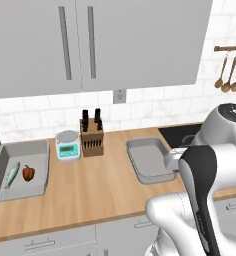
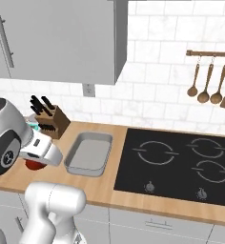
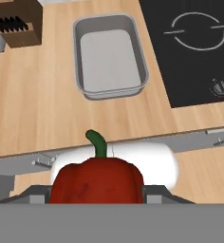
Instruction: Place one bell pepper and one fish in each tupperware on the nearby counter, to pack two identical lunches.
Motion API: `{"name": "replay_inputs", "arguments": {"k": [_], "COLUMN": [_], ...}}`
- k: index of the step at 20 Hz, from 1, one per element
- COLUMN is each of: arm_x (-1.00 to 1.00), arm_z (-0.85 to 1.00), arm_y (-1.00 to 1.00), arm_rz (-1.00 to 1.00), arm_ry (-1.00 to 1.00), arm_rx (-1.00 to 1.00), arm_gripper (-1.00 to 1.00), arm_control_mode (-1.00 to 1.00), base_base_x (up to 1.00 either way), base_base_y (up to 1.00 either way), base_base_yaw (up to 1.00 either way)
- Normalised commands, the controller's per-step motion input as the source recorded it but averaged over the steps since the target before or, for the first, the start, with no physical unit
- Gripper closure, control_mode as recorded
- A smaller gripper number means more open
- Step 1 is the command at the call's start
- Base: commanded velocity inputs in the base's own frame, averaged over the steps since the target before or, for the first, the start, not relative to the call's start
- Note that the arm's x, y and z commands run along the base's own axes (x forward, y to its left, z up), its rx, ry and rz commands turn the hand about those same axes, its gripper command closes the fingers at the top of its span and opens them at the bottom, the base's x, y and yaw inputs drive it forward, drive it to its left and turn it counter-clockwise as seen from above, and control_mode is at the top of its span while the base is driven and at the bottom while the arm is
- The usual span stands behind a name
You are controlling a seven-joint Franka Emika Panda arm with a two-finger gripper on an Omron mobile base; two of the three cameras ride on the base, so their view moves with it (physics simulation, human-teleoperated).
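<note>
You have one tupperware (image 1: 20,175) by the table's (image 1: 105,195) left edge already holding a fish (image 1: 13,175) and a pepper (image 1: 28,173). The empty tupperware (image 3: 110,57) sits mid-table beside the stovetop (image 3: 199,47). Your end effector (image 3: 96,192) is clamped on a red bell pepper (image 3: 96,182) — glossy, green-stemmed, high above the front edge. Release early and it likely rolls off the table.

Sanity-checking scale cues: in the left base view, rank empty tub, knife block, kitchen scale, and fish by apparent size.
1. Empty tub
2. Knife block
3. Kitchen scale, close to the knife block, so that pair is unsure
4. Fish, clearly smallest
</note>
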Motion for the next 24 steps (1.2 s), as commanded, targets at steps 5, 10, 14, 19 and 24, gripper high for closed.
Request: {"name": "replay_inputs", "arguments": {"k": [5, 10, 14, 19, 24], "arm_x": [0.67, 0.62, 0.70, 1.00, 0.92], "arm_z": [-0.10, -0.38, -0.66, -0.51, -0.29], "arm_y": [0.00, 0.00, 0.00, -0.17, 0.00], "arm_rz": [0.00, 0.00, 0.00, 0.00, 0.00], "arm_ry": [0.00, 0.00, 0.00, 0.00, 0.00], "arm_rx": [0.00, 0.00, 0.00, 0.02, 0.00], "arm_gripper": [1.00, 1.00, 1.00, 1.00, 1.00], "arm_control_mode": [-1.00, -1.00, -1.00, -1.00, -1.00], "base_base_x": [0.00, 0.00, 0.00, 0.00, 0.00], "base_base_y": [0.00, 0.00, 0.00, 0.00, 0.00], "base_base_yaw": [0.00, 0.00, 0.00, 0.00, 0.00]}}
